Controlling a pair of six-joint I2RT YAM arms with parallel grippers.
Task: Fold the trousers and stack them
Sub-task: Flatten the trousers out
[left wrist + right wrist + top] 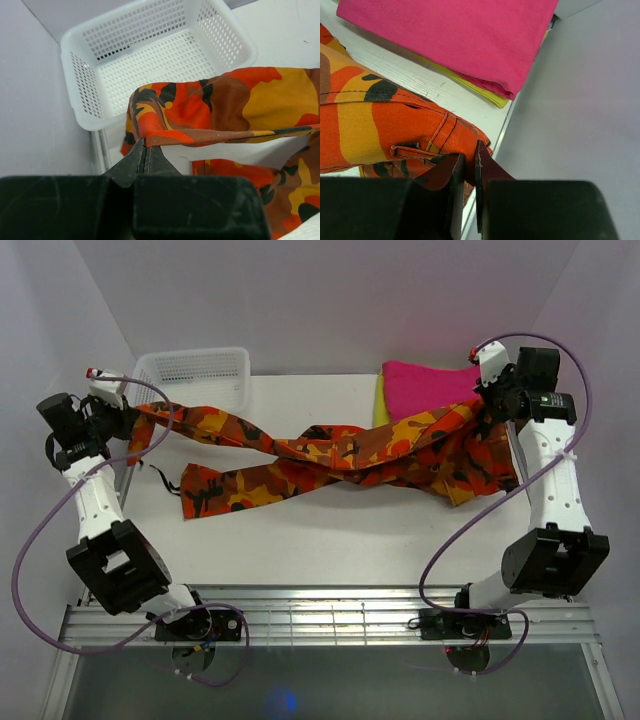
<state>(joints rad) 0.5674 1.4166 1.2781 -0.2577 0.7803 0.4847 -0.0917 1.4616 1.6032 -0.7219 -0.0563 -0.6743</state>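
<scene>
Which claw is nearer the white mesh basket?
Left. The left gripper pinches the camouflage trousers beside the white mesh basket; the right gripper is far across, by the pink cloth.

At upper left we see a white mesh basket (190, 367); at upper right, a magenta-pink folded cloth (425, 388) lies on a yellow folded cloth (381, 406), both on the white table (330, 530).

The trousers (340, 455), camouflage in orange, red, yellow and black, stretch twisted from the left claw (146, 150), which pinches one leg's hem, to the right claw (469, 162), clamped on the waistband. The other leg trails on the table (330, 540) beside the left claw.
</scene>
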